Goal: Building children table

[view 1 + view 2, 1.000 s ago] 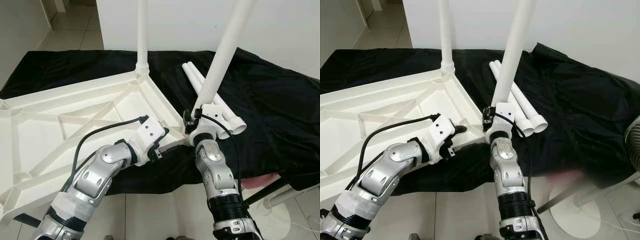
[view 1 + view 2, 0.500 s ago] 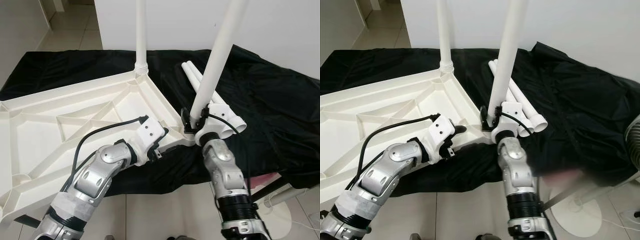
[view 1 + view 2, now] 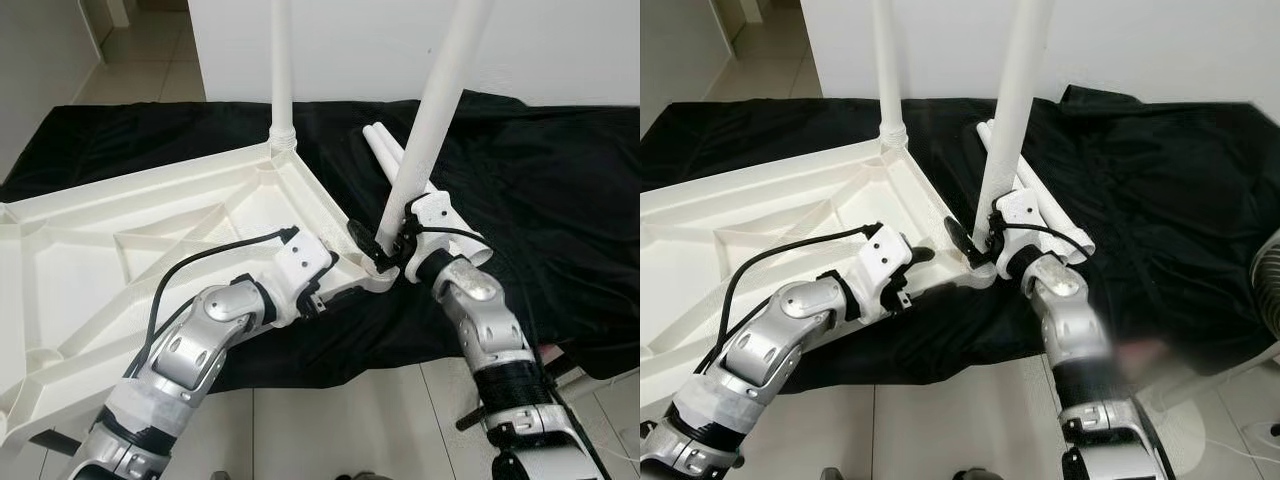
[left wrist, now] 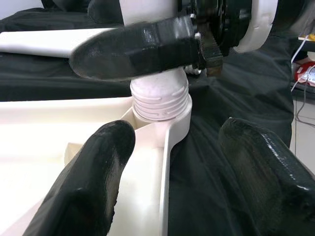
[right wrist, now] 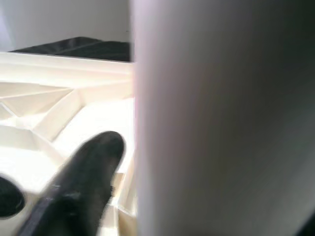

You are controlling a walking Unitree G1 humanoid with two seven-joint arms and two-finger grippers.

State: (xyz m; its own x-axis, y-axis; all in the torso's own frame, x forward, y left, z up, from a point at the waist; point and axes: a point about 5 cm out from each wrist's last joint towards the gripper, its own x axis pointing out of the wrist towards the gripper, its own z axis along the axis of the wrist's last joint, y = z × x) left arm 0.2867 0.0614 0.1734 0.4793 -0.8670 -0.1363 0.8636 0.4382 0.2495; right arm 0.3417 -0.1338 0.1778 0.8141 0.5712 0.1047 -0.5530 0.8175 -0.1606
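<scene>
**Q:** Where is the table, and what is each gripper doing?

**A:** A white plastic children's tabletop [image 3: 150,240] lies upside down on a black cloth [image 3: 560,190], ribbed underside showing. The right gripper [image 3: 385,243] is open around the lower end of a white table leg [image 3: 430,120], just above the tabletop's near corner socket [image 4: 165,110]. One black finger [image 3: 363,238] lies across the side of the leg toward the tabletop; the leg rises from the gripper, leaning up and away to the right. In the left wrist view the leg's ribbed end sits in that socket.

**Q:** And the left gripper?

**A:** The left gripper [image 3: 335,268] is at the tabletop's near edge, just left of the right gripper. Its two fingers [image 4: 98,167] are spread apart with nothing between the pads; the tabletop's edge rib runs through the gap. The socket and the right gripper's finger lie straight ahead of its fingertips.

**Q:** Anything else nearby?

**A:** A second white leg [image 3: 283,70] stands upright in the far corner socket, beyond and to the left of both grippers. Two spare legs [image 3: 395,160] lie side by side on the cloth just behind the right gripper, and its wrist covers their near ends. Tiled floor [image 3: 330,420] shows below both arms. At the right edge of the right eye view, part of a standing fan [image 3: 1270,290] is visible.
</scene>
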